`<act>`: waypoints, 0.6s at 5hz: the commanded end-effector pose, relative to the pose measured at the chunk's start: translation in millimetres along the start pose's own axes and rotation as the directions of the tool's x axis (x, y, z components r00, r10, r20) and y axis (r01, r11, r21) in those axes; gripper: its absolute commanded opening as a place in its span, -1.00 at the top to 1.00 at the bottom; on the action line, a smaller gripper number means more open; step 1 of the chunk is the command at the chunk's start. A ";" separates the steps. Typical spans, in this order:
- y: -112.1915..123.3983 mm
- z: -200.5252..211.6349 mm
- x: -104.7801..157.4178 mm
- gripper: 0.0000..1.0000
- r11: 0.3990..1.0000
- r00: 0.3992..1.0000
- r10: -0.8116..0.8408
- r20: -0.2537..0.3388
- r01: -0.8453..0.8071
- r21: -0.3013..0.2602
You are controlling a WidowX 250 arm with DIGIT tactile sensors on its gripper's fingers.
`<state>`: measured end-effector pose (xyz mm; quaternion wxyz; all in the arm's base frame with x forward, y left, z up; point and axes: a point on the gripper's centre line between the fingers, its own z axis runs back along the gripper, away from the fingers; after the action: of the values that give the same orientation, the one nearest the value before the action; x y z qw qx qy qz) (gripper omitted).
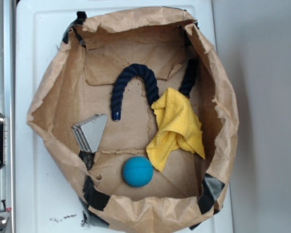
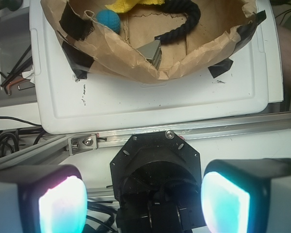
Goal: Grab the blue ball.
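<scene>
Well ahead of the gripper [image 2: 144, 201], jaws held wide apart with nothing between, the ball [image 1: 137, 171] is seen, teal-blue, matte, finely dimpled, round, set on the bag [image 1: 48, 102] floor, just beside the cloth [image 1: 177, 128], near the rope [image 1: 132, 87].

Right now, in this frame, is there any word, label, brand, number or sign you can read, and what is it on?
None: no readable text shows in either view.
The brown paper bag, blue ball, yellow cloth, navy rope and black tape carry no print.
The white tray bears only dark scuff marks near the bag, not letters.
The end effector pads glow plain teal, unmarked.
</scene>
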<state>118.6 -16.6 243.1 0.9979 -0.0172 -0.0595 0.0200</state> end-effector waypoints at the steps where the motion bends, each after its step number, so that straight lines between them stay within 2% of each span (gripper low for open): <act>1: 0.0 0.0 0.0 -1.00 1.000 1.000 0.000 0.000 0.000 0.000; 2: -4.8 3.7 11.5 -1.00 0.998 0.995 0.068 0.069 -0.068 0.008; 3: -6.6 -2.6 38.3 -1.00 0.994 0.990 0.110 0.085 -0.110 -0.008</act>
<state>156.1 -22.2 234.3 0.9935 -0.0201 -0.0819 0.0761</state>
